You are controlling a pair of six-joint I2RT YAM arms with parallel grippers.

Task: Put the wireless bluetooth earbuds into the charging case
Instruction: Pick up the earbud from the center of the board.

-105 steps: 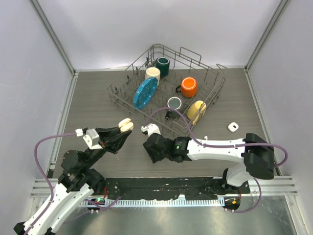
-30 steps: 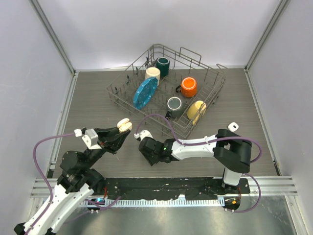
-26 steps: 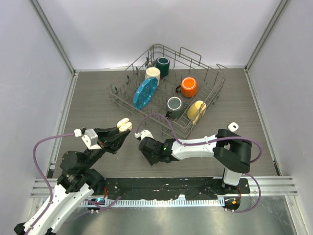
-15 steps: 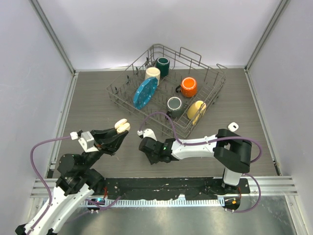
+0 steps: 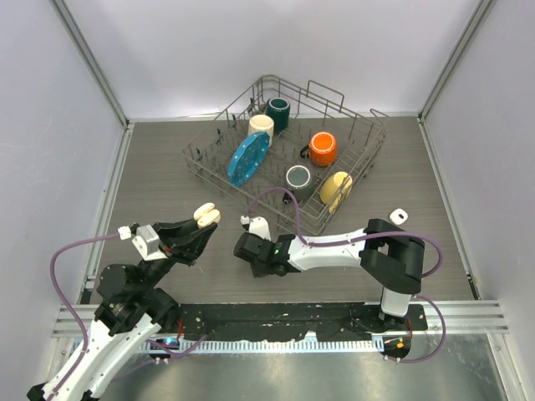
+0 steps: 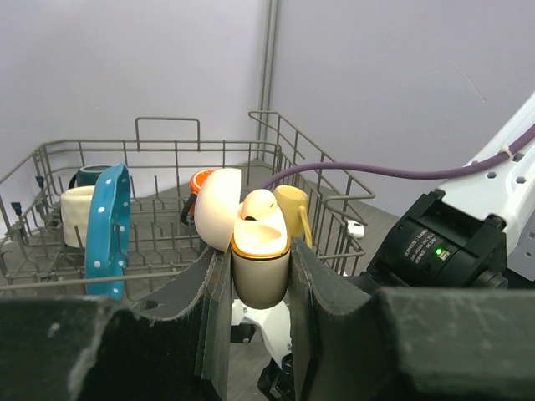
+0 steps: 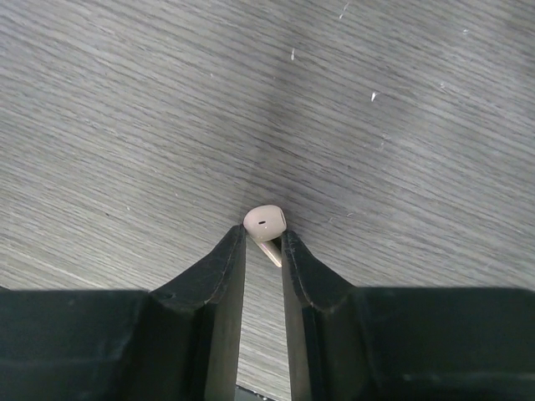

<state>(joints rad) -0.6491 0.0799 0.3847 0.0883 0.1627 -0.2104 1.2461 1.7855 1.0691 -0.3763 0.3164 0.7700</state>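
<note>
My left gripper (image 6: 259, 255) is shut on the cream-beige charging case (image 6: 261, 276), held upright above the table with its lid (image 6: 217, 209) swung open. One cream earbud (image 6: 259, 205) sits in the case's mouth. From above, the case (image 5: 206, 215) shows at the left gripper's tips. My right gripper (image 7: 263, 238) points down at the table, its jaws shut on a second cream-beige earbud (image 7: 265, 220). The bud's head sticks out past the fingertips and its stem lies between them. In the top view the right gripper (image 5: 251, 230) is just right of the case.
A wire dish rack (image 5: 368, 159) stands behind, holding a blue plate (image 5: 247, 159) and several mugs, among them an orange one (image 5: 323, 148) and a yellow one (image 5: 336, 189). A small white object (image 5: 398, 216) lies on the table at the right. A purple cable (image 5: 284, 200) loops over the right arm.
The right gripper's jaws have closed on the earbud lying on the table. The left arm has shifted slightly toward the near left with the case.
</note>
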